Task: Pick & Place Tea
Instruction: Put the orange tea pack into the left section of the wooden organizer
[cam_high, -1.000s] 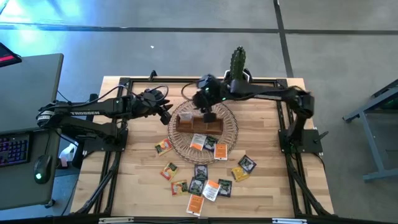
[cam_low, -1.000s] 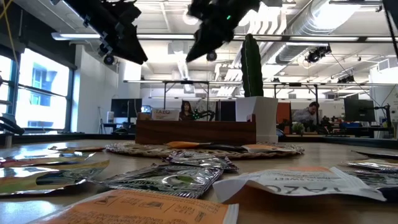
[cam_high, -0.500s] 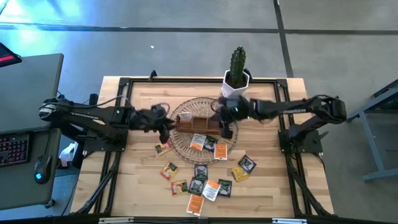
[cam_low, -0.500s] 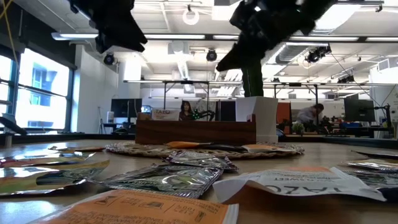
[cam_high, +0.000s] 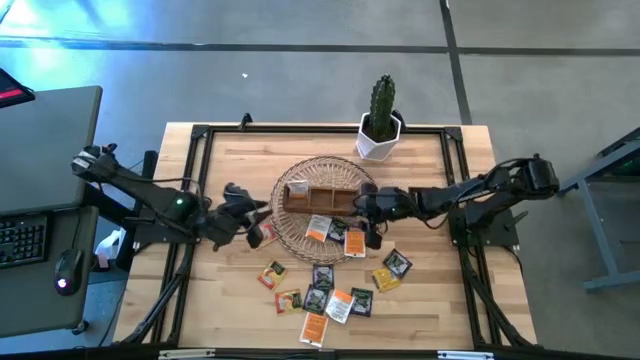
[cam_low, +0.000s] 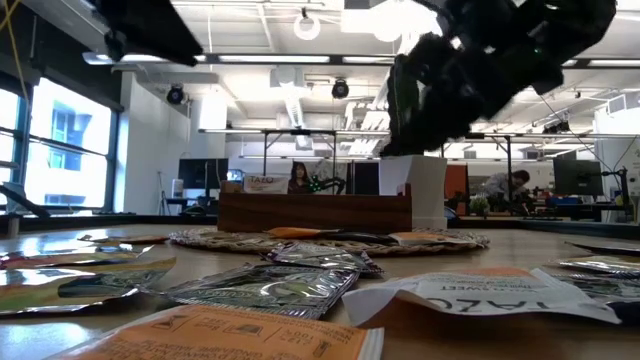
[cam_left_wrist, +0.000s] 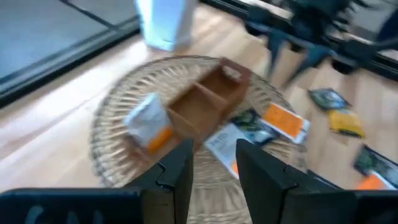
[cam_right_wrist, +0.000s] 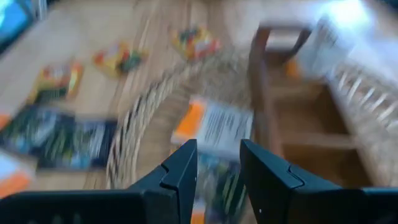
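Note:
Small tea packets lie flat on the table near its front edge, among them a black one (cam_high: 322, 276) and an orange one (cam_high: 314, 327). A few lie in the round wicker basket (cam_high: 300, 236), one white and orange (cam_high: 320, 228) (cam_right_wrist: 214, 127). A brown wooden compartment box (cam_high: 320, 198) (cam_left_wrist: 205, 106) stands in the basket. My left gripper (cam_high: 262, 213) (cam_left_wrist: 214, 168) hangs open at the basket's left rim. My right gripper (cam_high: 368, 224) (cam_right_wrist: 217, 168) hangs open over the basket's near right rim. Neither has anything between its fingers.
A cactus in a white pot (cam_high: 380, 125) stands at the table's far edge behind the basket. An orange packet (cam_high: 263, 236) lies on the wood just under my left gripper. Black frame rails (cam_high: 190, 180) run along the table's sides.
My left gripper has swung toward the table's near edge along the basket's left side. My right gripper has come away from above the wooden box, toward the near right and down, and now hangs low over the basket's rim. No packet has moved.

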